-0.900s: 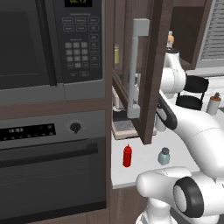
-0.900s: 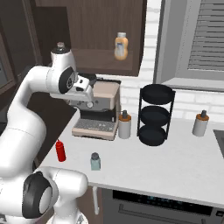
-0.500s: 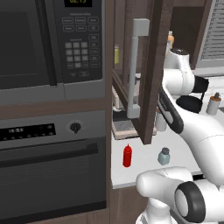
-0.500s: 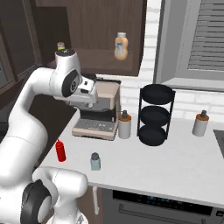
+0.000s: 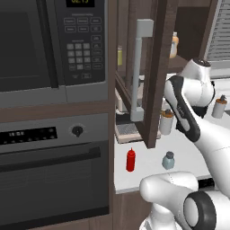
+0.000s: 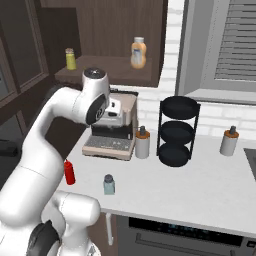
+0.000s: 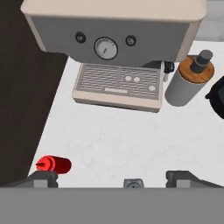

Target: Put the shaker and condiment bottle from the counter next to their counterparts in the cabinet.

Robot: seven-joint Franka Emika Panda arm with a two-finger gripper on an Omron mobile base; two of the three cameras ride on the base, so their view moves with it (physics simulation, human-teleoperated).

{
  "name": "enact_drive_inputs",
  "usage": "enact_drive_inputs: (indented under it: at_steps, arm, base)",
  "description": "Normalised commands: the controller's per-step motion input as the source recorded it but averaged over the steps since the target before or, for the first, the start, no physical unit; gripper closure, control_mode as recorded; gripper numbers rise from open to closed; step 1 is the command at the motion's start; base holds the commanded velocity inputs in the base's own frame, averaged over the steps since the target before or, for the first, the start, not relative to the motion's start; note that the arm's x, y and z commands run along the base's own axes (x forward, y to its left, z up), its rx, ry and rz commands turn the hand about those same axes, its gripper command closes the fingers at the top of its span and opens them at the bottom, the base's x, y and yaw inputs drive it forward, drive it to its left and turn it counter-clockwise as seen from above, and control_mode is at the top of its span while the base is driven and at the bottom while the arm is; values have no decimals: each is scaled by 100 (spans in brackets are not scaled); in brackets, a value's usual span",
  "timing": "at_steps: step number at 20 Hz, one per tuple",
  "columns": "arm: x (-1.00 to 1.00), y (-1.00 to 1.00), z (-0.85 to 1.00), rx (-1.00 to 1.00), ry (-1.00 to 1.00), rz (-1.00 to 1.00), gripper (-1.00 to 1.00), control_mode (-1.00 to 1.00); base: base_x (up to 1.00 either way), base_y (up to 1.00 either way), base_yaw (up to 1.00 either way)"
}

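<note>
The dark wood cabinet (image 6: 110, 35) stands open above the white bench (image 6: 200, 185), its tall door (image 5: 157, 67) swung out with the long silver bar handle (image 5: 139, 67) facing the left base camera. To the left of the door sit a microwave (image 5: 54, 45) and, under it, a built-in oven (image 5: 54, 166). On the cabinet shelf an amber-orange bottle (image 6: 138, 52) with a pale cap stands to the right, and a small yellow-green shaker (image 6: 71, 59) stands well apart from it to the left.

On the bench, a beige espresso machine (image 7: 118, 48) sits against the back, its drip tray toward the hand camera. Just beside it is a white canister (image 7: 186, 83) with an orange-brown band and dark top. Further right stand a black three-tier rack (image 6: 177, 132) and, near the window, a second white canister (image 6: 229, 142).

The white arm bends up over the bench with its hand above the front edge. The gripper (image 7: 111, 179) hangs empty, looking down, its two dark fingertips (image 7: 41, 178) spread wide apart.

The red condiment bottle (image 6: 69, 172) stands upright near the left front of the bench; in the hand view it shows just beside the left fingertip, not touching. The blue-grey shaker (image 6: 108, 184) with its dark cap stands near it to the right, its top showing between the fingertips at the bottom of the hand view
</note>
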Motion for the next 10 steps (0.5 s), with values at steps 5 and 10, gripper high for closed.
enact_drive_inputs:
  at_steps: [5, 10]
  arm:
    - [-38, -42, -25, 3, -15, 20, -100, -100]
    - [-39, -49, -28, 17, -21, 19, -100, -100]
  base:
    - [0, 0, 0]
    - [0, 0, 0]
